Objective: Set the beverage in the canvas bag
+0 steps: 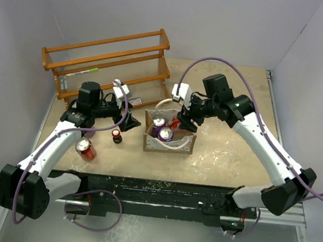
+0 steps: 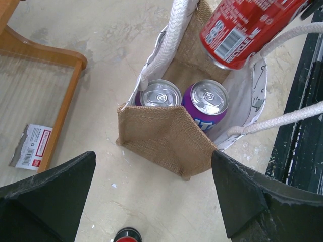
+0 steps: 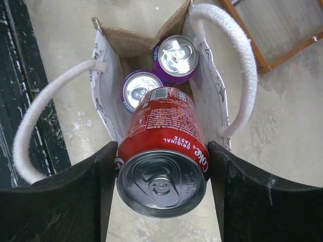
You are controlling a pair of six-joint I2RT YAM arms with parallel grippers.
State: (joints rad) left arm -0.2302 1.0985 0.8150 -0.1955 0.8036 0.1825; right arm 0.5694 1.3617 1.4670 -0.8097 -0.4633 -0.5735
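My right pincer (image 3: 160, 151) is clamped on the red cola can (image 3: 164, 136), which hangs tilted just above the canvas bag (image 3: 133, 43), over two purple cans (image 3: 176, 56) standing inside. My left pincer (image 2: 154, 156) gapes wide just beside the bag, holding nothing.

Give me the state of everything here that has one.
canvas bag, upright, open
purple cans, upright inside the bag
red can, gripped, tilted over the bag
right gripper, shut on red can
left gripper, open, empty
loose can, on the table outside the bag
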